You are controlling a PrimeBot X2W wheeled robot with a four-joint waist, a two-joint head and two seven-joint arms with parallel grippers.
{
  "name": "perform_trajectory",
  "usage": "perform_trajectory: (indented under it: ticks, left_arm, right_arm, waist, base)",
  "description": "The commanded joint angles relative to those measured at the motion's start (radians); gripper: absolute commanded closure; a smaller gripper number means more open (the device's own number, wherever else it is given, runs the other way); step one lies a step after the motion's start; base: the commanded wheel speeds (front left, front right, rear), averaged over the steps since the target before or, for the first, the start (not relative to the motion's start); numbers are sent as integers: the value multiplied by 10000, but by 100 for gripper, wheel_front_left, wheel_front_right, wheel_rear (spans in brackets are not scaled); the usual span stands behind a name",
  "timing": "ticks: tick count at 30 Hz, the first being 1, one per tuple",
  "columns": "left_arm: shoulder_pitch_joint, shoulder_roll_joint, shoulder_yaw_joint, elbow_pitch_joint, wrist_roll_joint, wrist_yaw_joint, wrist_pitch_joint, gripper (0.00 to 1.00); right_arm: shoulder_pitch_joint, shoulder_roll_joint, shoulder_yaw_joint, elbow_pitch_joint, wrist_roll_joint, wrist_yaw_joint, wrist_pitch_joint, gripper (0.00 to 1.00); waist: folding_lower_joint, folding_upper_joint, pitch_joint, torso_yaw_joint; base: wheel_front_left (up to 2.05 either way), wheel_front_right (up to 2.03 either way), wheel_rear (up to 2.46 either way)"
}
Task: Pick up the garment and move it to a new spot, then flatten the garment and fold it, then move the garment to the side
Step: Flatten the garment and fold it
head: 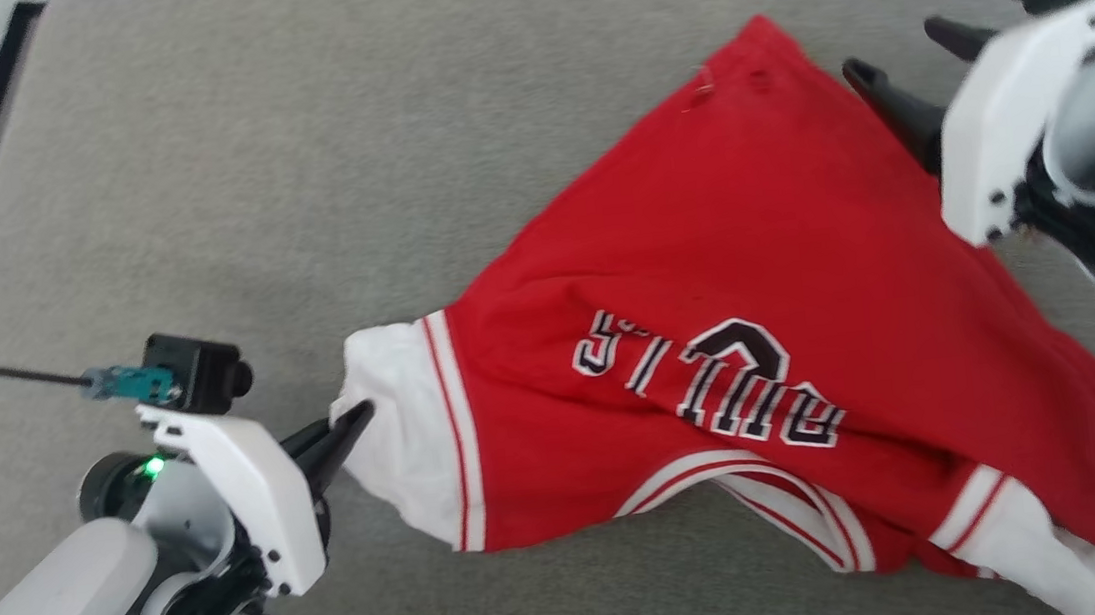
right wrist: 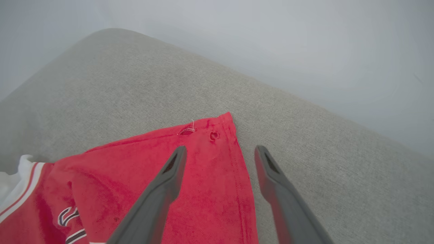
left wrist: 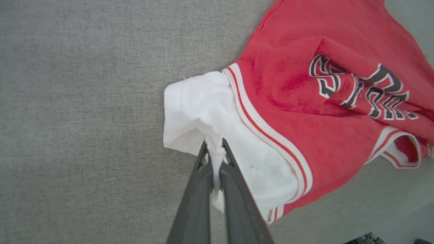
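Left gripper (left wrist: pixel 214 144) clamps garment (left wrist: pixel 288 101) sleeve (left wrist: pixel 203 101); right wrist view: right gripper (right wrist: pixel 220 149) spread.

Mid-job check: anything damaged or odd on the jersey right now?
Yes. Near the red corner of the garment, just ahead of the open right gripper, there looks to be a small hole and a frayed slit with a loose pale thread. The lettering is also creased by a fold.

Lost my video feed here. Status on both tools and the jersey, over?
Left tool shut on white sleeve. Right tool open at red hem corner. Rumpled garment on grey surface. No obstacle seen.
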Motion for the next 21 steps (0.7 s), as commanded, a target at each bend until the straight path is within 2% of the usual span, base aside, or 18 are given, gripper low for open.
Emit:
perform_trajectory:
  ticks: [1,12,13,16,21]
  left_arm:
    - [-176,-74,-30,48,151,-70,19,100]
    - [-1106,-1159,-303,1086,344,-854,-132,100]
    - [-1200,-1285,-337,1233,392,-955,-168,100]
    - [-1321,-1442,-365,1432,367,-1092,-221,100]
    - [-1447,-1614,-388,1752,326,-1230,-311,100]
  right_arm:
    - [-222,-29,93,177,34,1,-72,0]
    - [-2814,-542,1579,4496,-232,-1,-95,0]
    - [-3136,-559,1863,5183,-225,1,59,0]
    - [-3528,-605,2293,6149,-313,-1,309,0]
    - [-3348,-365,3027,7911,-278,-1,1312,0]
  waist:
    - [0,0,165,296]
    - [0,0,832,1468]
    - [0,0,931,1602]
    - [0,0,1070,1742]
    - [0,0,1220,1856]
  base:
    - [0,0,0]
    - [0,0,0]
    - [0,0,0]
    - [0,0,0]
    - [0,0,0]
